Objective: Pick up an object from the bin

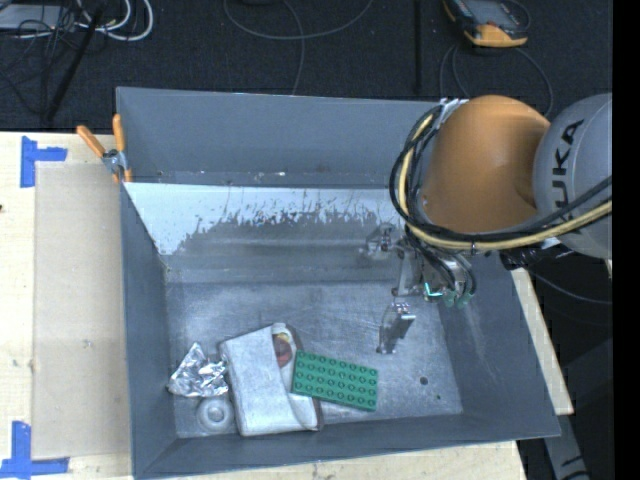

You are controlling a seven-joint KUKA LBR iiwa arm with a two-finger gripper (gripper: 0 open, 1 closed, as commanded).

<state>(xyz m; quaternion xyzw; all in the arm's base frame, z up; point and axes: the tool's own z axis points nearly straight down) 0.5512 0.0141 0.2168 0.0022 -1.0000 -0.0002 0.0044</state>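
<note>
The hand (390,336) hangs low inside the grey metal bin (300,168), right of the middle, beneath the arm's rounded orange cover (480,163), which reaches in from the right. It is over a bare patch of the bin floor. Its tip points down and slightly left, and whether it is released or clenched cannot be told from this angle.

The thing nearest to the hand is a flat green plastic plate with rows of studs (335,380), lying on the floor near and to the left of the hand's tip and apart from it. The plate's left edge touches a pale grey-white rectangular pouch (258,386), which lies flat at a slant. A small reddish-brown thing (284,347) shows at the pouch's far right corner; what it is cannot be told. Just left of the pouch sits a crumpled piece of silver foil (198,372), and nearer than the foil, by the near wall, lies a small pale round ring (213,414).
</note>
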